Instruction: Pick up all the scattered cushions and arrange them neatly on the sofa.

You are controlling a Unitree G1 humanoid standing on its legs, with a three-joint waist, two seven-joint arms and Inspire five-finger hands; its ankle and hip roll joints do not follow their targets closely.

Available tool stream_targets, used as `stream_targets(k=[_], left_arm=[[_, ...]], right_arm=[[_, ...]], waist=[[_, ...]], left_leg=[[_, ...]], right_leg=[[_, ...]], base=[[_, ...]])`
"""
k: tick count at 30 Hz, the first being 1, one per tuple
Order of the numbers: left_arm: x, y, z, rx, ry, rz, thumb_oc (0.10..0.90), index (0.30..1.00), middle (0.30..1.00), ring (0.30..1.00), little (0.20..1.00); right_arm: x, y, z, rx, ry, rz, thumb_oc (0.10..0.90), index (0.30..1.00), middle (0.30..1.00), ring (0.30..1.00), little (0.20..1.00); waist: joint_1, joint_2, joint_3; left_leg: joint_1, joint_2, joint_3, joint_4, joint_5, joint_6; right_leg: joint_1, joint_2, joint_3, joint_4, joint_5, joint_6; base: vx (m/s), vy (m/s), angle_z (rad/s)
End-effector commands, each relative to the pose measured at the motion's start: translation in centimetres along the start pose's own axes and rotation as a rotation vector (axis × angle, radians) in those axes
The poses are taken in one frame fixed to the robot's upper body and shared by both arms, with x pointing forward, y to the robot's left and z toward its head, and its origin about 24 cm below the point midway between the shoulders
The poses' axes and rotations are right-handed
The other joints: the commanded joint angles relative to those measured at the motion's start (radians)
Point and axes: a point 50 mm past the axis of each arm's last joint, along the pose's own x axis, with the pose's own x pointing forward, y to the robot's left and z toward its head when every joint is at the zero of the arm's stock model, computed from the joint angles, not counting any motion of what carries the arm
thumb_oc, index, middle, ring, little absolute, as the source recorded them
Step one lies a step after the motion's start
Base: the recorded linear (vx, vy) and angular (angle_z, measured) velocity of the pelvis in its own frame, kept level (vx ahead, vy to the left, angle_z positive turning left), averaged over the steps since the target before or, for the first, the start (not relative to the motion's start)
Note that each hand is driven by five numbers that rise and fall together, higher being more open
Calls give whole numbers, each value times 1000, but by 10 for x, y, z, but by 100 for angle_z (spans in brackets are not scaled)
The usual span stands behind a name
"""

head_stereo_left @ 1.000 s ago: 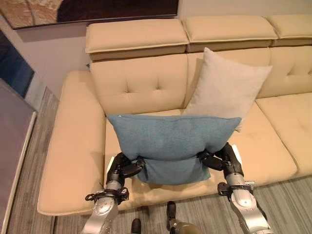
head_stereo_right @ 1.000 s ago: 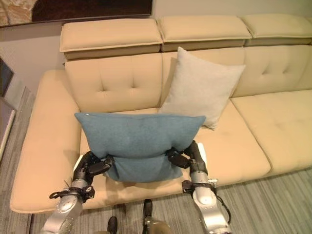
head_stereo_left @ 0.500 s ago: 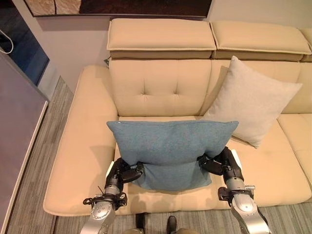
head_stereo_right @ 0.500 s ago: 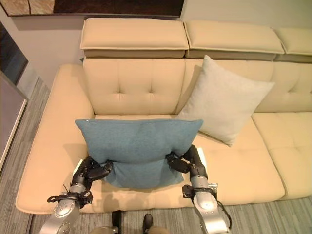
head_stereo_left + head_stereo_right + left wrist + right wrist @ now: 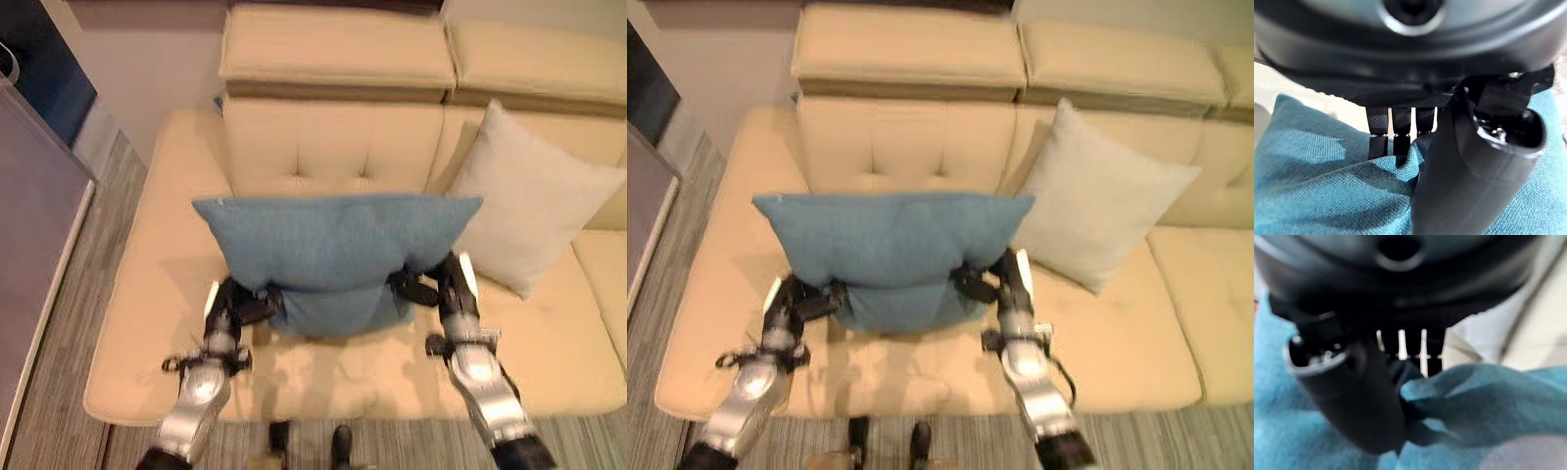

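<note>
On the beige sofa (image 5: 147,323) a grey cushion (image 5: 519,201) was already propped, while the blue cushion (image 5: 333,245) was gripped, unplaced, by the left hand (image 5: 235,304) and right hand (image 5: 441,289).

A blue cushion (image 5: 333,250) is held upright over the sofa seat (image 5: 186,323), a pale cushion (image 5: 524,201) leaning beside it.

Two cushions, one blue cushion (image 5: 333,245) and one grey cushion (image 5: 529,201); apparently one sofa (image 5: 147,323).

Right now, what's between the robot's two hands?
The blue fabric cushion, gripped by the left hand and right hand at its lower sides, in both eye views.
</note>
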Motion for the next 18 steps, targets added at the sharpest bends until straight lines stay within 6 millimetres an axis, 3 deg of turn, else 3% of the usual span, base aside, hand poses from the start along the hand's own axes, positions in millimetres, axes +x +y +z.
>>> stream_targets(k=[1, 5, 6, 7, 8, 10, 13, 18], left_arm=[[21, -52, 87, -81, -459, -152, 400, 300, 300, 300, 300], [39, -59, 113, -73, -535, -129, 400, 300, 300, 300, 300], [49, -62, 130, -59, -581, -110, 400, 300, 300, 300, 300], [50, -62, 131, -59, -584, -110, 400, 300, 300, 300, 300], [59, -64, 148, -22, -637, -83, 400, 300, 300, 300, 300], [63, -65, 158, -14, -666, -71, 400, 300, 300, 300, 300], [79, -68, 192, 11, -740, -22, 400, 300, 300, 300, 300], [91, -69, 216, 66, -770, 0, 400, 300, 300, 300, 300]], right_arm=[[20, 23, 76, 83, -390, 24, 400, 300, 300, 300, 300], [39, 30, 99, 77, -456, 6, 400, 300, 300, 300, 300], [49, 31, 115, 79, -502, -15, 400, 300, 300, 300, 300], [49, 31, 115, 79, -505, -16, 400, 300, 300, 300, 300], [60, 29, 134, 71, -562, -51, 400, 300, 300, 300, 300], [64, 29, 143, 66, -592, -66, 400, 300, 300, 300, 300], [85, 28, 176, 10, -670, -125, 400, 300, 300, 300, 300], [98, 27, 194, -43, -697, -149, 400, 300, 300, 300, 300]], waist=[[8, 13, -64], [8, 20, -57], [7, 24, -49], [6, 24, -50], [6, 29, -45], [5, 30, -44], [8, 32, -34], [5, 36, -31]], left_leg=[[9, -9, -20, 0, -104, -41], [-38, -14, -30, 0, -86, -49], [-60, -17, -31, 0, -78, -57], [-64, -17, -31, 0, -77, -57], [-82, -18, -34, 0, -75, -64], [-100, -20, -33, 0, -66, -67], [-157, -24, -32, 0, -48, -82], [-201, -27, -37, 0, -33, -91]], right_leg=[[-38, -40, 1, 12, -1, 80], [-82, -41, -2, 11, 13, 80], [-104, -42, -3, 11, 20, 81], [-107, -42, -4, 11, 20, 81], [-127, -44, -5, 11, 22, 82], [-143, -46, -5, 10, 31, 83], [-203, -47, -8, 11, 44, 85], [-247, -50, -9, 9, 56, 91]], base=[[-92, 25, 13], [-70, 22, 5], [-41, 17, 3], [-55, 31, 4], [-32, 25, 8], [-39, 24, 10], [-53, 14, 8], [-12, 5, 0]])
